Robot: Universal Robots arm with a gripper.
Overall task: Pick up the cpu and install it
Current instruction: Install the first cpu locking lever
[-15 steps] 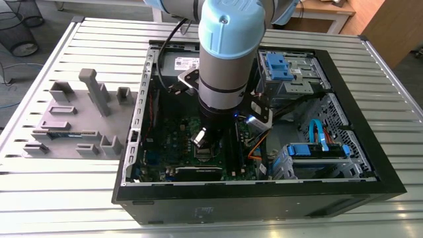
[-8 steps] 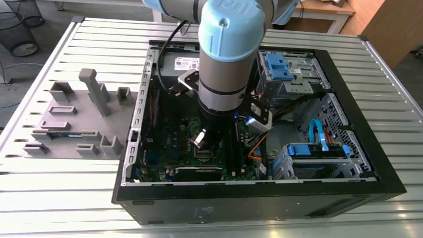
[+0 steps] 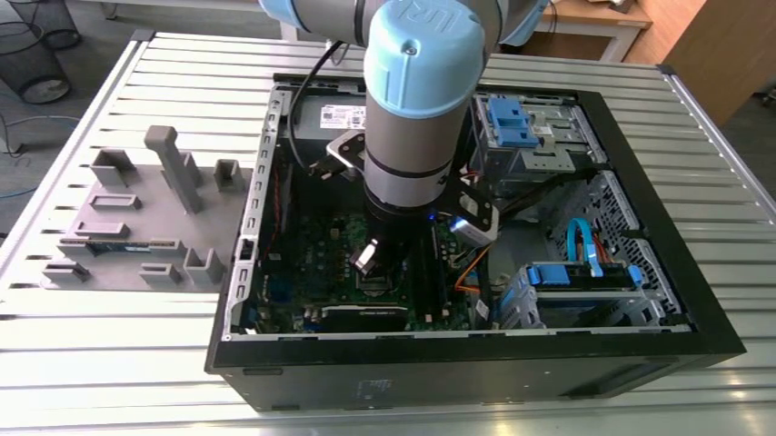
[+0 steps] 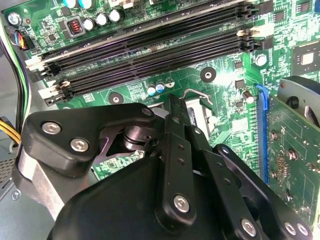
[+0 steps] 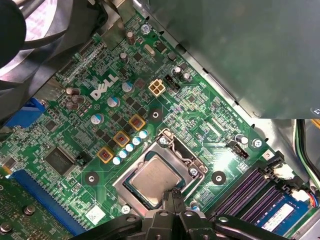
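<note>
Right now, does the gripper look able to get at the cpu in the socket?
Likely yes: the gripper hangs right at the edge of the cpu in the first wrist view, and nothing covers the chip's metal top.

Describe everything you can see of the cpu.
The cpu, a small flat square chip with a dull silver-grey metal top, lies level inside the dark square metal-framed socket on the green motherboard, as the first wrist view shows. Its top is bare. The black gripper hangs at one edge of it, fingers shut together; whether the tips touch the chip cannot be told.
</note>
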